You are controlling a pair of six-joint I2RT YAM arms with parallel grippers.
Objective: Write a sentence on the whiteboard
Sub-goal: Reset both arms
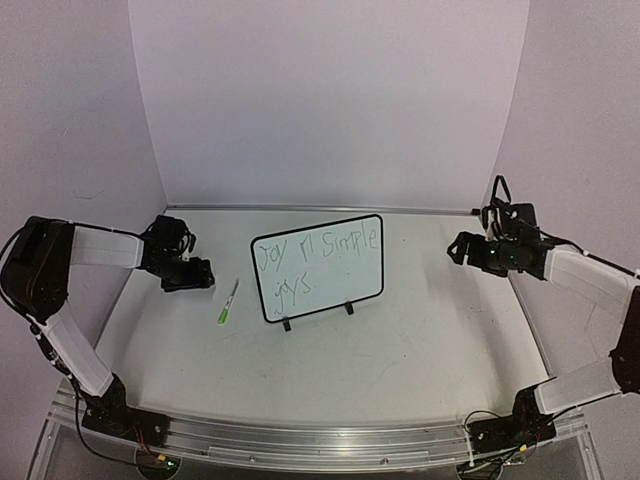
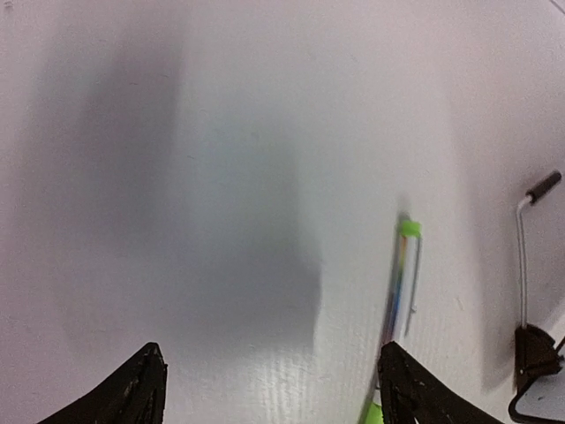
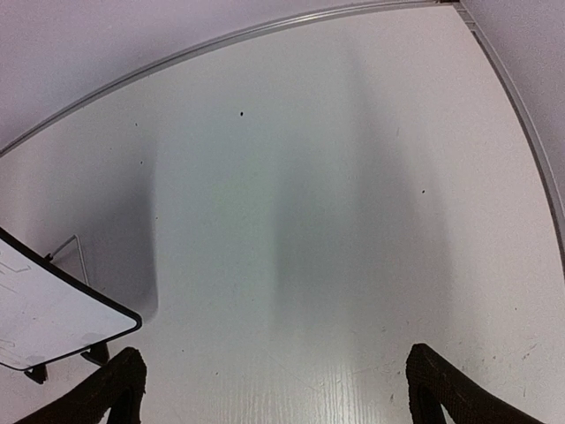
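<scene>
**Task status.** The sentence (image 1: pixel 316 254) is written on the whiteboard (image 1: pixel 345 285) in two lines. The upper line spans nearly the full width. The lower line is one short word towards the board's 8 o'clock corner. The writing is judged complete or nearly so. The marker (image 1: pixel 228 302) has been laid on the table (image 1: pixel 400 360), just beside the board at its 8 o'clock, and it is not held. Only parking of the arms appears to be left. Whether the marker is capped cannot be determined.

**Grippers.** The left gripper (image 2: pixel 274 393) is at the board's 9 o'clock with its fingers spread and nothing between them. In the left wrist view the marker lies close beside one finger. The right gripper (image 3: pixel 274 389) is well apart at the board's 3 o'clock, spread wide and empty.

**Materials and shapes.**
- The whiteboard is a smooth, glossy white rectangle in a thin black frame with rounded corners. It is propped on two small black feet (image 1: pixel 317 316) and is tilted rather than flat.
- The strokes are thin, green and uneven, and some letters are hard to read.
- The marker is a slim cylinder with bright green ends and a pale barrel.
- The table is matte white with faint scuffs and specks.
- The finger pads are black with a rough surface.
</scene>
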